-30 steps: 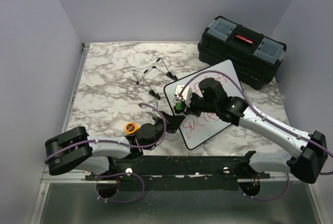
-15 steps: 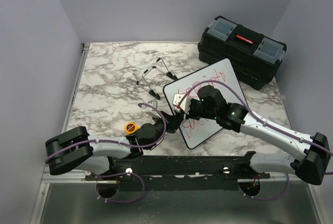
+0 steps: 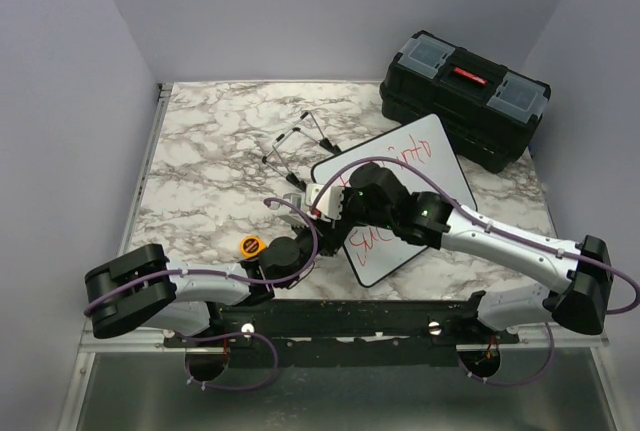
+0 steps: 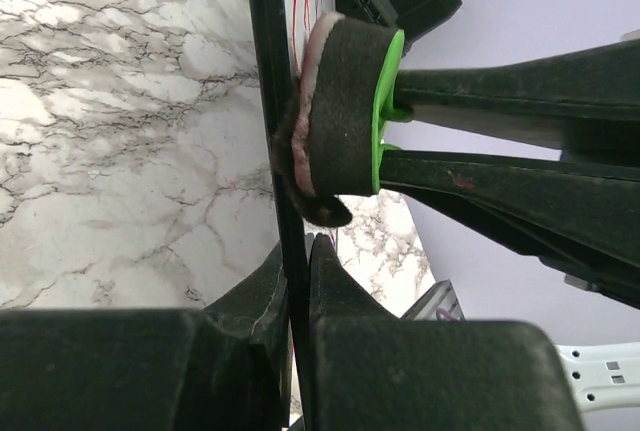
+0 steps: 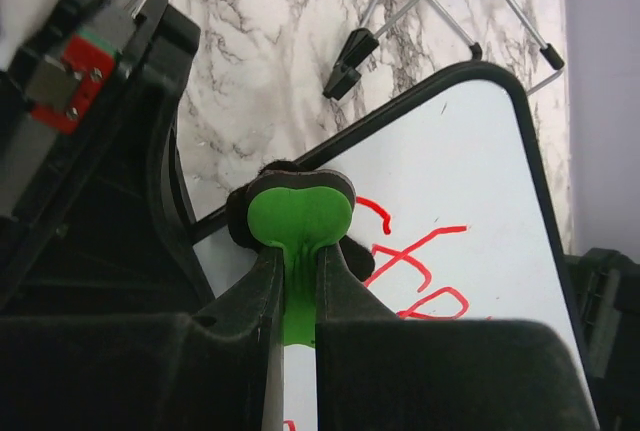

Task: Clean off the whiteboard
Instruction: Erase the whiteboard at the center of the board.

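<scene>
So, whiteboard: on the marble table, rim caught between the left fingertips, white face under the right fingertips; lifted off the marble or not, cannot tell
Left gripper: clenched on the board's thin black rim, one finger on either side of the edge
Right gripper: clamped tight on the green handle of the eraser
Eraser pad: dark felt pressed to the board face just ahead of the left fingertips, reaching right to the rim
Red writing: off to one side of the right fingers; in the top view one scrawl past them toward the far corner, another on the near part of the face
Edges: rounded board corner just beyond the right fingertips; black rim running straight out from between the left fingers
Open room: bare marble outward of the rim beside the left fingers
Wire easel stand: beyond the right fingertips, near the board corner but apart
Toolbox: well past the right fingers, at the board's far edge; touching or not, cannot tell
Orange round piece: beside the left wrist
</scene>
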Tool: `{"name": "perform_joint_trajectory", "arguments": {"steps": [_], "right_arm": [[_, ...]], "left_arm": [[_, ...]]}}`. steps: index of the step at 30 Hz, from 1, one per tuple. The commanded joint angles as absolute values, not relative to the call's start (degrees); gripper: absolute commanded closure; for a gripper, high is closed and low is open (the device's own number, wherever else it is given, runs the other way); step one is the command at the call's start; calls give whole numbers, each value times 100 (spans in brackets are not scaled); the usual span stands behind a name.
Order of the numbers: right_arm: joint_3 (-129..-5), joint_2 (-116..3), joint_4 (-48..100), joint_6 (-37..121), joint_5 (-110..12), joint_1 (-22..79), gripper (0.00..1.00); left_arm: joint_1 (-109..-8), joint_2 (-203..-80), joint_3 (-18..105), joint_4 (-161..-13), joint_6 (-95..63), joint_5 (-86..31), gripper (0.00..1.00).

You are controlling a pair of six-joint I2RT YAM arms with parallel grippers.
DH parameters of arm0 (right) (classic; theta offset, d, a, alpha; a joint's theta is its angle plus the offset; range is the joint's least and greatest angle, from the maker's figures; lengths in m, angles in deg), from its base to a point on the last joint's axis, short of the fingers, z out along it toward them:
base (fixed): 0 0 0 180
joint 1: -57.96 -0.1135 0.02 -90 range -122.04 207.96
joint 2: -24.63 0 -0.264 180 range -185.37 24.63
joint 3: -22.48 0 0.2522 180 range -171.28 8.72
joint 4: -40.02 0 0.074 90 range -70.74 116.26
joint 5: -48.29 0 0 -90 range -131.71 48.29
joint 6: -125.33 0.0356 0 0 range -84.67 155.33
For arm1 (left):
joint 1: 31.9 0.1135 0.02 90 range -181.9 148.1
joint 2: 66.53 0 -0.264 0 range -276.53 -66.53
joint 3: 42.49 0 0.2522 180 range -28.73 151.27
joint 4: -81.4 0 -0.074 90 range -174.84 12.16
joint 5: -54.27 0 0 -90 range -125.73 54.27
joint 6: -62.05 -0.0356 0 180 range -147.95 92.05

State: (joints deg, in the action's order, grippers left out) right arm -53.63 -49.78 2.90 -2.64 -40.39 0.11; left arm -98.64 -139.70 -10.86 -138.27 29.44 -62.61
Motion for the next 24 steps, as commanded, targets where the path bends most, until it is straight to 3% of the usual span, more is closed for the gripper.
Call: {"name": "perform_joint_trajectory", "arguments": {"steps": [1,6,11,14,22,24], "right_arm": [[-5560,-5442,628,-70,-3206,-315,99],[-4875,-5014,750,-232,-2871,-279,100],[-4504,-4616,-691,-1148,-4537,-198,99],[-4453,-4670,-841,-1237,-4983,-194,99],[-5695,-5657,890,604,-2891,-76,99],[-5717,-5596,832,774,-3104,87,99]], "left_arm": [[-10019,-14000,-905,-14152,2452,-5639,100],[-10017,-13969,-987,-14258,2461,-5642,100],[-9978,-13880,-1072,-14277,2443,-5673,100],[-9964,-13854,-1071,-14284,2418,-5663,100],[-9955,-14026,-1031,-14468,2374,-5439,100],[-9956,-14044,-1053,-14512,2365,-5411,100]]}}
